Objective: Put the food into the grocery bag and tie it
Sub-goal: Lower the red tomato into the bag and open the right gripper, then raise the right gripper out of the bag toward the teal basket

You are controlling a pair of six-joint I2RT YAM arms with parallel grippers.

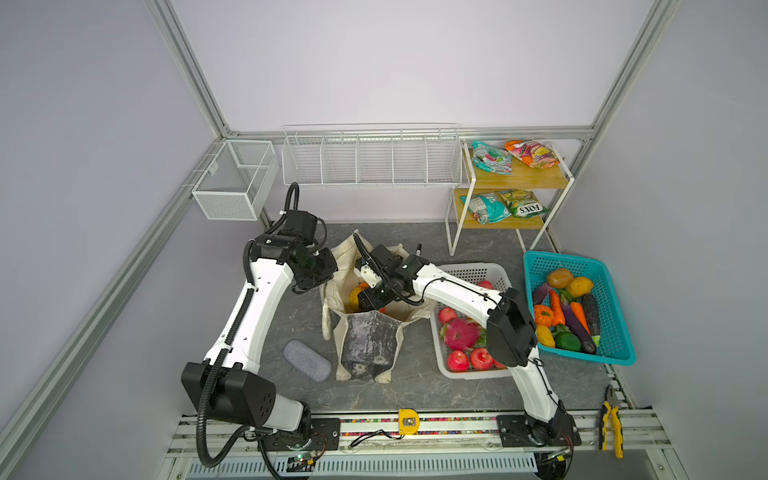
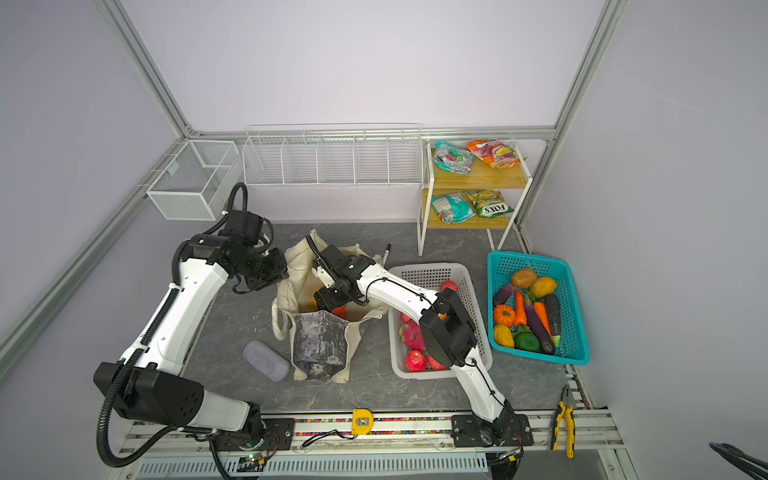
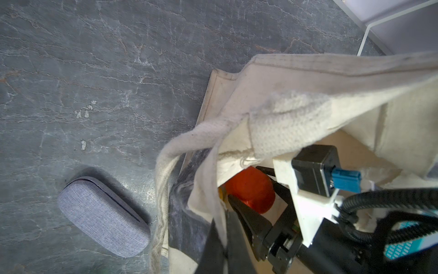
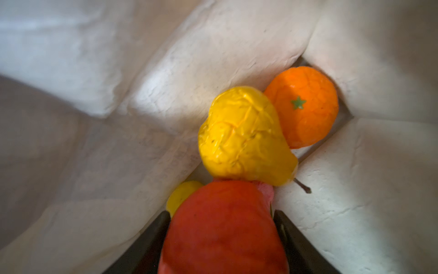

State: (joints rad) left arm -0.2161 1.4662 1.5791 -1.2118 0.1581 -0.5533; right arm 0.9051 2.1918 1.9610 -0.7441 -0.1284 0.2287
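The cream grocery bag [image 1: 370,345] [image 2: 320,340] stands open mid-table, its dark marbled panel facing front. My left gripper [image 1: 322,282] [image 3: 221,227] is shut on the bag's rim fabric beside a handle [image 3: 163,166], holding the mouth open. My right gripper [image 2: 328,305] [image 4: 222,213] reaches down inside the bag, its fingers pressed against both sides of a red apple [image 4: 222,232] [image 3: 251,189]. Below it on the bag's floor lie a yellow pear [image 4: 244,135], an orange [image 4: 305,106] and a bit of a lemon [image 4: 181,193].
A white basket [image 1: 473,270] right of the bag holds red apples and a dragon fruit [image 1: 459,332]. A teal basket [image 1: 619,332] holds vegetables. Snack packets [image 1: 490,156] lie on the wooden shelf. A grey case [image 1: 306,360] lies left of the bag, a marker [image 2: 387,251] by the bag's back right corner.
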